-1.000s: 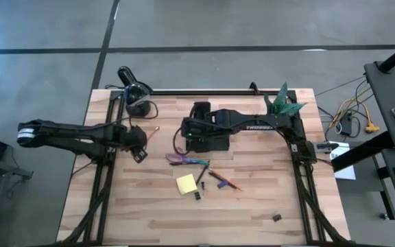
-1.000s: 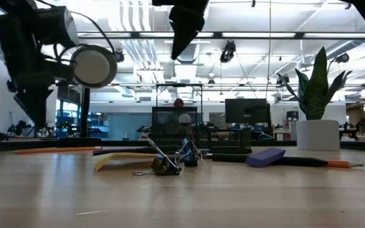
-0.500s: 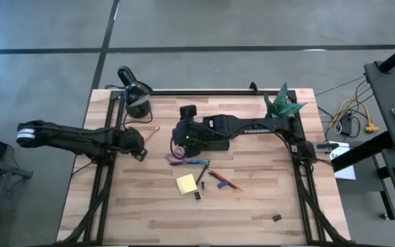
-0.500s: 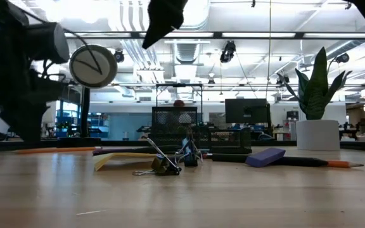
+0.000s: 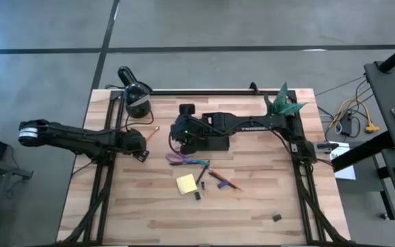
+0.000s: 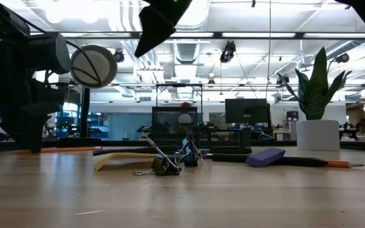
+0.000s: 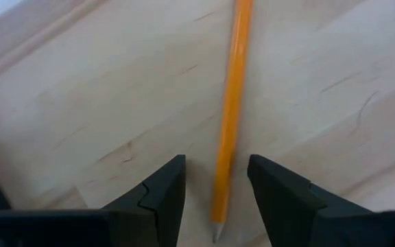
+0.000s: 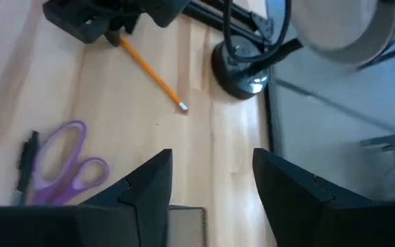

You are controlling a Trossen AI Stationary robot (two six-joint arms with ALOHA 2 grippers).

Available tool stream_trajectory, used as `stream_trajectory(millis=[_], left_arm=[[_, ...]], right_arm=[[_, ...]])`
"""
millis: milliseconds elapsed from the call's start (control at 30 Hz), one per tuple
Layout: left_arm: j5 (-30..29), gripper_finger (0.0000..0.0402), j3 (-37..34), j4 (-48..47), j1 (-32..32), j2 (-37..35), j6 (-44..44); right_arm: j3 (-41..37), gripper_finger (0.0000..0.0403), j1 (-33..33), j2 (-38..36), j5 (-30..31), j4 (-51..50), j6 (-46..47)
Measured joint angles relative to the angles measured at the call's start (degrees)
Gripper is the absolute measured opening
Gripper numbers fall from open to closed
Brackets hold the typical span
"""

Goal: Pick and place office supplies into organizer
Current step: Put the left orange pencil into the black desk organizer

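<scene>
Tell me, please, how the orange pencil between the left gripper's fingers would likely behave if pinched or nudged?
The pencil looks thin, straight and rigid, so probably stiff and light. Lying flat on the table, it may roll if nudged sideways. The open left gripper straddles its tip end, so an off-centre pinch might let it pivot.

Black desk lamp (image 5: 137,100) and green potted plant (image 5: 282,102) (far table (image 5: 252,213) corners)

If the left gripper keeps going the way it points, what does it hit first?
The orange pencil. It lies on the table between the open fingers of the left gripper, tip toward the wrist, so the gripper would likely meet it, then the wood.
</scene>
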Motion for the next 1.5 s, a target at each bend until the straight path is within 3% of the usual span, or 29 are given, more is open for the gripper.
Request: stream_trajectory(millis=[200,500,933,1267,1500], left_arm=[[1.3,0.0143,0.0,0.3,0.0,1.8,0.6],[2.5,0.0071,0.1,1.1,-0.4,3.7,1.9],[2.8,0.0009,0.0,1.7,-1.1,4.3,1.9],[3.1,0.0005,0.3,2.0,-3.7,4.1,1.4],[5.8,0.0004,3.1,2.1,-10.4,3.4,-1.0]], right_arm=[[-0.7,0.0194,-1.8,0.0,-0.6,0.2,7.2],[-1.4,0.0194,-2.0,0.0,-0.5,2.8,8.1],[-2.7,0.0194,-2.0,0.0,-0.5,4.1,10.7],[-2.7,0.0194,-2.0,0.0,-0.1,4.2,10.6],[-2.7,0.0194,-2.0,0.0,-0.1,2.8,10.4]])
